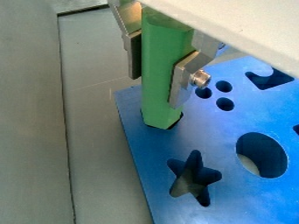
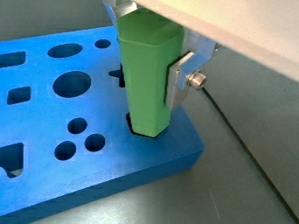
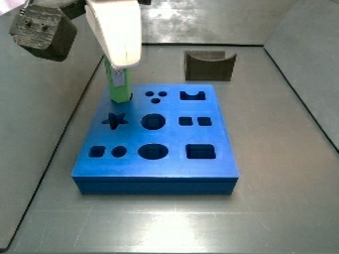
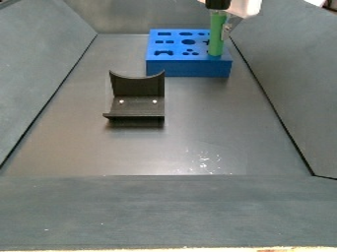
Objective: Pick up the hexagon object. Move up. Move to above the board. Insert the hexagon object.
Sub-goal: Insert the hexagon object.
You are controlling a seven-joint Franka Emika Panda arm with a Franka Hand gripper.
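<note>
The hexagon object (image 1: pixel 163 74) is a light green tall peg, held upright. My gripper (image 1: pixel 162 61) is shut on it, silver fingers (image 1: pixel 187 77) pressing its two sides; it shows the same in a wrist view (image 2: pixel 155 70). The peg's lower end sits in a cutout at a corner of the bright blue board (image 1: pixel 222 153), with a dark gap showing at its base (image 2: pixel 146 131). In both side views the peg (image 3: pixel 119 87) (image 4: pixel 215 39) stands at a corner of the board (image 3: pixel 159 164) (image 4: pixel 178 59) beneath the gripper (image 3: pixel 117 64) (image 4: pixel 218 25).
The board carries a star cutout (image 1: pixel 193 178), round holes (image 2: pixel 70 83) and other shapes. A dark olive notched block (image 3: pixel 209 65) (image 4: pixel 133 97) stands on the grey tray floor apart from the board. Tray walls rise on all sides.
</note>
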